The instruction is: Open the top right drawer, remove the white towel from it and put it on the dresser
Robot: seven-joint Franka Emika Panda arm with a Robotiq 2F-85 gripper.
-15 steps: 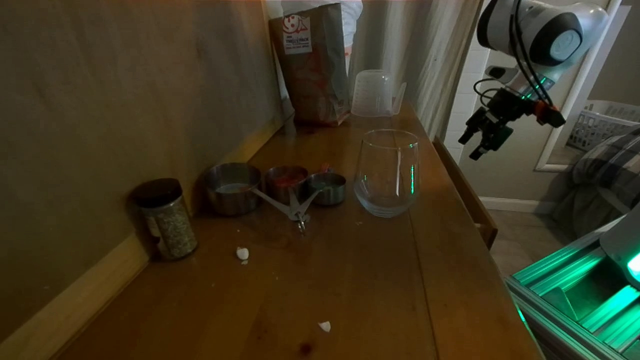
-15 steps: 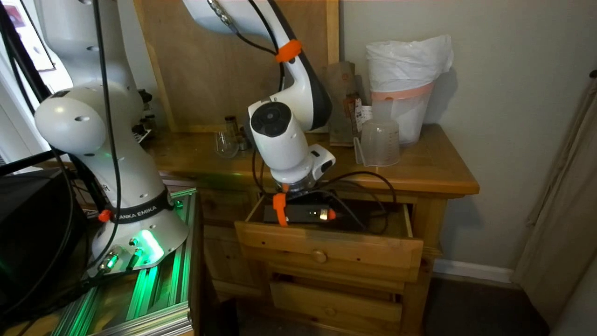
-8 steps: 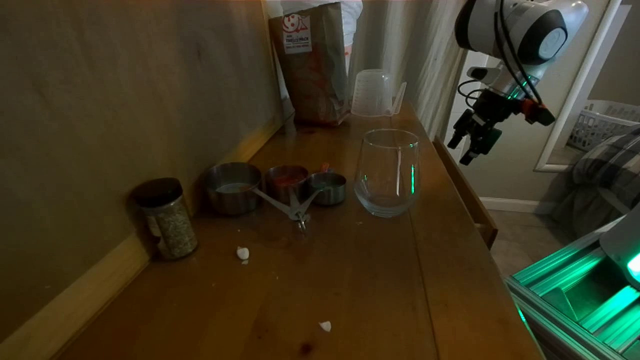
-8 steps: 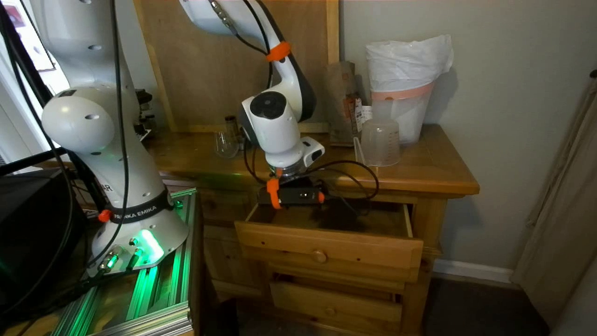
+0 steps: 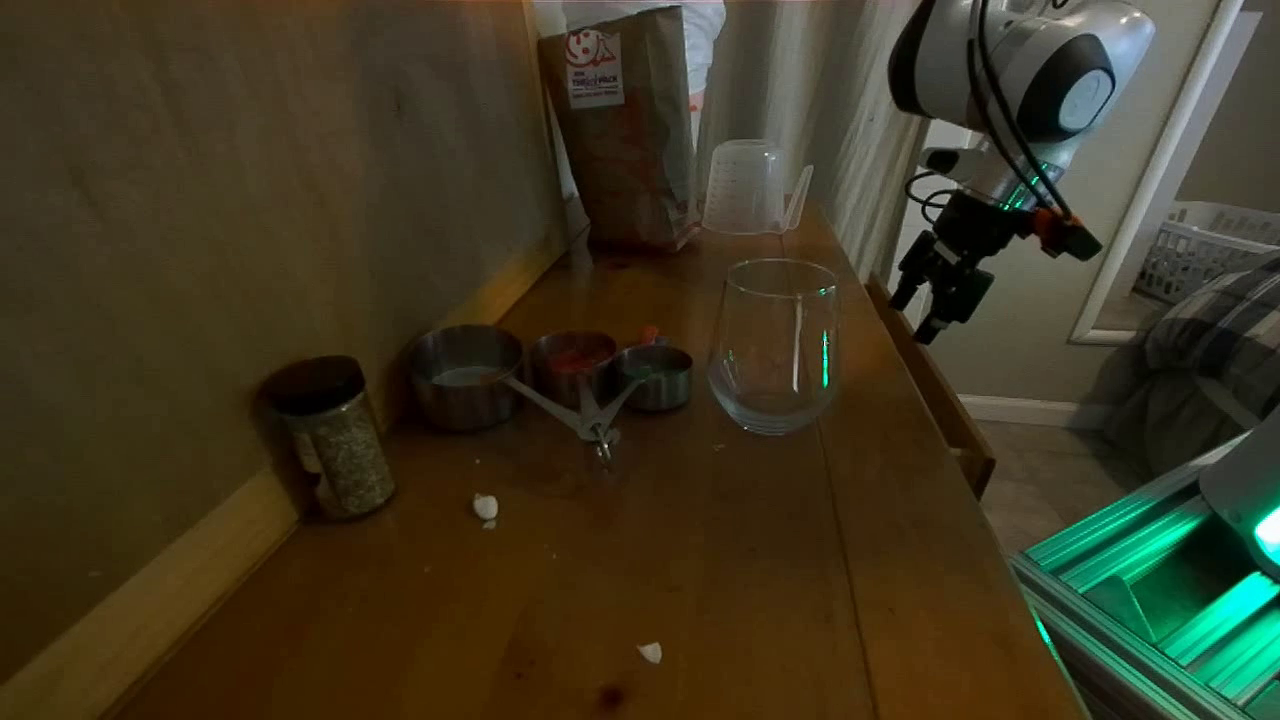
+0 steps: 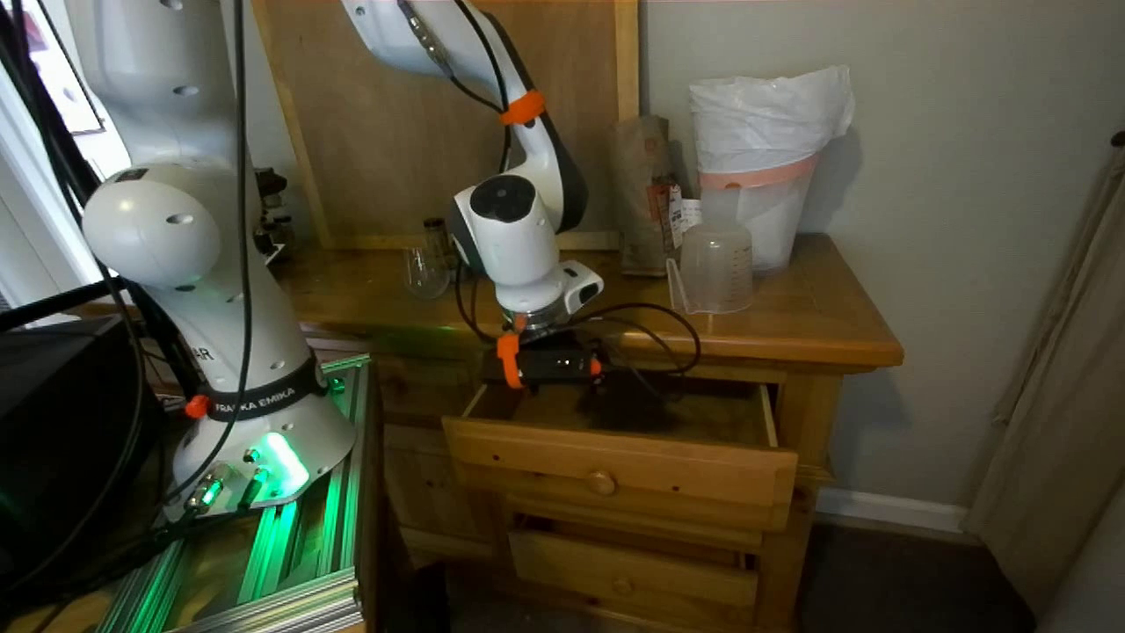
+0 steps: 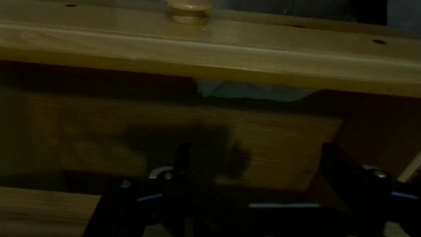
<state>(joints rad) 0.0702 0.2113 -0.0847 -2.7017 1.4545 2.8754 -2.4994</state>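
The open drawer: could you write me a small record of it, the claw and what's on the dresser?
Drawer: top one, pulled open
Inside: what looks like a pale towel, partly hidden by the drawer's front
Claw: open, above the drawer, holding nothing
On the dresser: drinking glass, paper bag, plastic jug, among others
Towel taken out: not yet

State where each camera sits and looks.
An exterior view: above the dresser, looking along its top; arm, hand, base edge show.
An exterior view: back from the dresser, facing its top drawer; base, arm show.
Wrist view: on the wrist, looking down into that drawer; hand shows.
Both exterior views share the measuring jug and stemless glass.
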